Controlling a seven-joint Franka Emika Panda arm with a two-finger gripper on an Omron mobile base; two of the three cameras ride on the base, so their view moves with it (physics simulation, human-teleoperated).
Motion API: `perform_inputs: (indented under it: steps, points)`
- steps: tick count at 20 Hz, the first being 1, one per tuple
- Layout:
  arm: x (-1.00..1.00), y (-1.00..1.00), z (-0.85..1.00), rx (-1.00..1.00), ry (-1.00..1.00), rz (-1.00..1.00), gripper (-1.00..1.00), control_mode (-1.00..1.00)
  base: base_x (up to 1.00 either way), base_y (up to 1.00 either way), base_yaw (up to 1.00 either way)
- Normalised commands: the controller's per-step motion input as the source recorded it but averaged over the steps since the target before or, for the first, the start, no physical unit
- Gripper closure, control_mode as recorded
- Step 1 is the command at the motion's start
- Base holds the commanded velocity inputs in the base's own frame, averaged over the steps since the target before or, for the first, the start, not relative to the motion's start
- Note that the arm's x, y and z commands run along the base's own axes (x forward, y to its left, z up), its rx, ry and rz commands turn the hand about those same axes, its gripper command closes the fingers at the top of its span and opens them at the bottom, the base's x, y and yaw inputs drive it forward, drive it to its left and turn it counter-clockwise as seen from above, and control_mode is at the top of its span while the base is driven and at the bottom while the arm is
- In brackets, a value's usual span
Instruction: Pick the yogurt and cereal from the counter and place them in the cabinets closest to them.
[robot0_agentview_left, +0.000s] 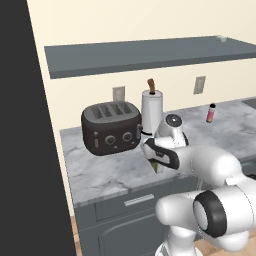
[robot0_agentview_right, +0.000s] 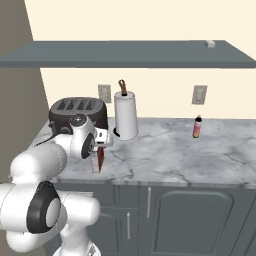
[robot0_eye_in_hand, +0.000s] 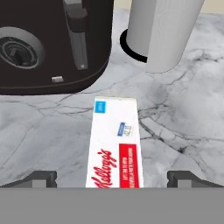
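The gripper (robot0_eye_in_hand: 112, 179) hangs directly above the cereal (robot0_eye_in_hand: 114, 144), its jaws spread as wide as they go, one dark fingertip on each side of the box's narrow white top with clear gaps between; nothing is held yet. Taking the toaster (robot0_agentview_left: 110, 127) as the landmark, the cereal stands upright on the counter (robot0_agentview_right: 200, 155) just in front of the toaster and slightly toward the paper-towel roll (robot0_agentview_right: 125, 116), which stands just beside the toaster. The yogurt (robot0_agentview_left: 221, 38) appears to sit already on the cabinets (robot0_agentview_right: 125, 54), far along the shelf from the toaster, though it is too small to be sure. The main risk is the box itself: tall, thin and light, it would likely tip or skid if one finger reaches it before the other, and the toaster's front is close enough behind it that a descending finger or a pushed box could knock against it. A grip too near the top edge could let the box swing or slip during the lift to the shelf above the toaster.
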Motion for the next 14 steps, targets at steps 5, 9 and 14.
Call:
perform_inputs:
  steps: [5, 9, 14]
  points:
    - [0.08, 0.0, -0.12, 0.0, 0.04, 0.0, -1.0, -1.0, 0.0, 0.0, 0.0]
    - [0.0, 0.0, -0.19, 0.0, 0.05, 0.0, -1.0, -1.0, 0.0, 0.0, 0.0]
    - [0.0, 0.0, -0.15, 0.0, 0.03, 0.0, -1.0, -1.0, 0.0, 0.0, 0.0]
